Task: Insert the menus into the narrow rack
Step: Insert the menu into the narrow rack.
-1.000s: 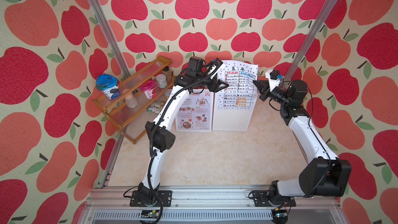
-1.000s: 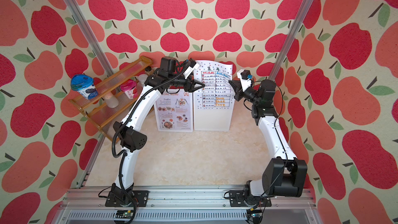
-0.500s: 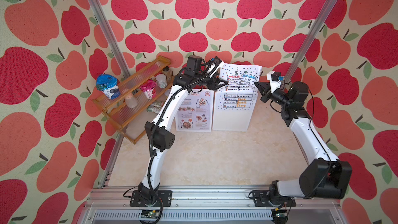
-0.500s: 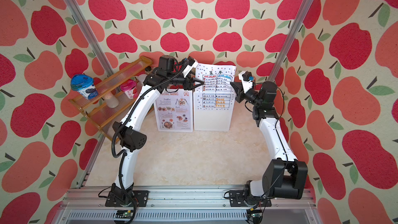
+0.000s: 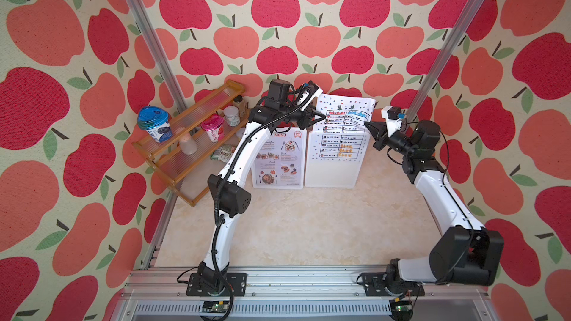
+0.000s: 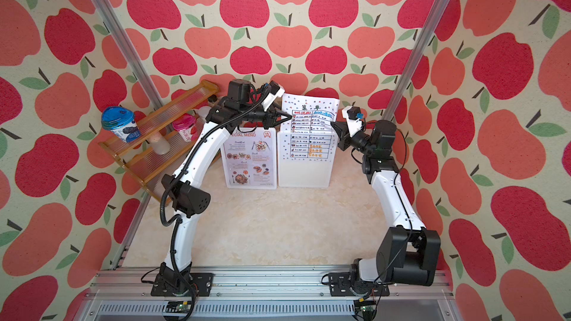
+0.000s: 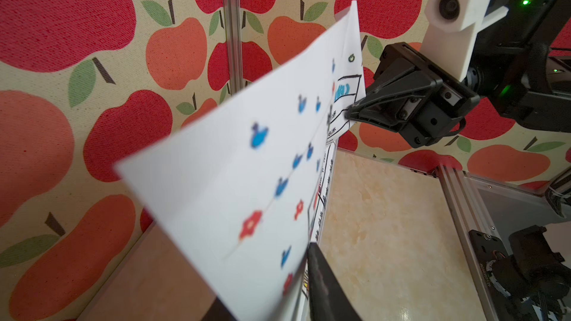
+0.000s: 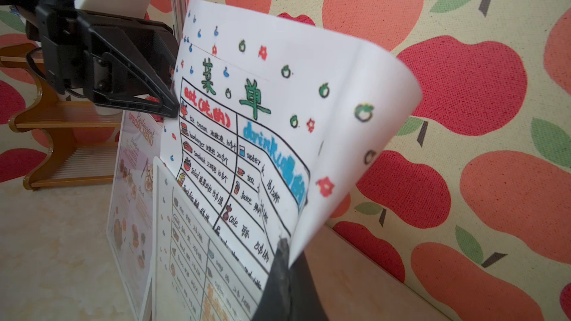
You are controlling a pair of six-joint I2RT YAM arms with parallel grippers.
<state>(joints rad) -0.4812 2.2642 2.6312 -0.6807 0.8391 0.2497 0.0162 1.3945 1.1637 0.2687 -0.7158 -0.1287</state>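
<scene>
Nearest the rail, the beige marble-patterned tabletop (image 5: 302,230) lies bare. Toward its far edge stands the narrow rack (image 5: 330,177), a pair of clear plastic upright sleeves set side by side. In the sleeve nearer the tabletop's left edge, the photo menu (image 5: 279,162), a white paper sheet with a red heading and food pictures, is seated fully. In the other sleeve, the hand-drawn menu (image 5: 349,108), a white paper sheet with a black-lined table, dotted border and orange text, is lodged only by its lower half; its upper half stands above the sleeve's mouth and is bowed. The sheet's right edge is pinched between the closed black fingers of the right gripper (image 5: 366,123). The left gripper (image 5: 323,115) is set at the sheet's left edge. One finger (image 7: 324,285) is seen beside the paper and the other is hidden behind it, so it cannot be told whether the paper is clamped there or merely straddled. The step in hand is judged to be the pushing-down of this second sheet. It is best done with both edges lowered together and kept level, and with the paper drawn flat between the grippers so that it is not buckled at the mouth. Near the far left corner an amber-brown tiered shelf (image 5: 185,162) with cups is kept well apart from the work. Behind everything the apple-patterned wall (image 5: 278,41) is seen.
</scene>
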